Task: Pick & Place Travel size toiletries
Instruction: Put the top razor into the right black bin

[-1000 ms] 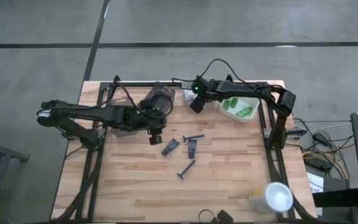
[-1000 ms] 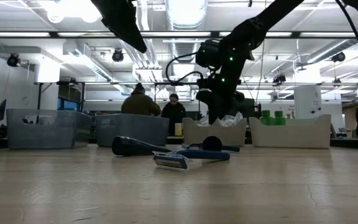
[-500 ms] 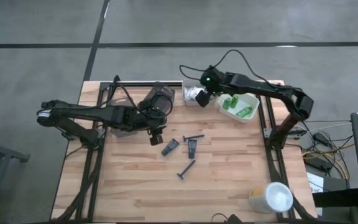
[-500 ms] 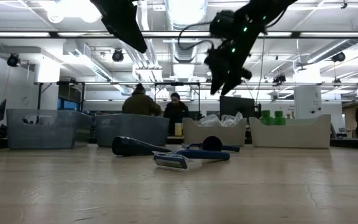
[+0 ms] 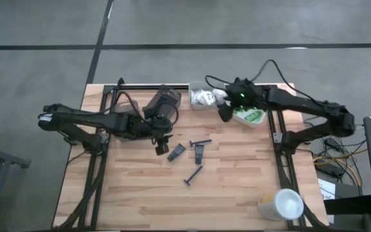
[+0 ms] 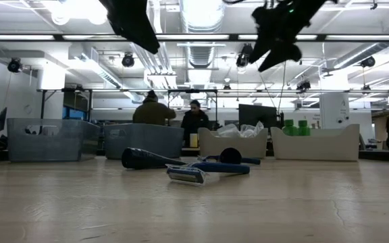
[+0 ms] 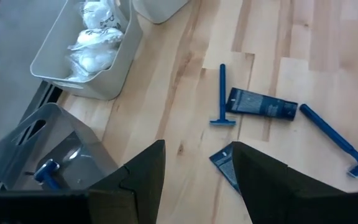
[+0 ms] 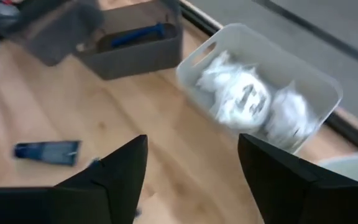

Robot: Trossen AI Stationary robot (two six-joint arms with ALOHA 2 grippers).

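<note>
Compared with 1 second earlier, the right gripper (image 5: 225, 115) had swung from over the white tray's (image 5: 203, 105) left side toward the table's right, and hung high between that tray and the tray of green bottles (image 5: 253, 118). Its fingers (image 8: 114, 180) stood apart with nothing between them. The white packets (image 8: 244, 99) lay heaped in the white tray.

The left gripper (image 5: 161, 144) hovered in the same place as before, just left of the loose items, fingers (image 7: 142, 177) spread and empty.

On the tabletop (image 5: 140, 193), 2 dark flat tubes (image 5: 176, 152) (image 5: 199, 153) lay side by side, the left 1 on a diagonal, the right 1 with its long axis running front to back. 1 blue razor (image 5: 200, 143) lay crosswise behind them; another (image 5: 193, 175) lay diagonally in front. A further razor (image 8: 135, 34) rested inside the grey tray (image 8: 138, 53).
</note>
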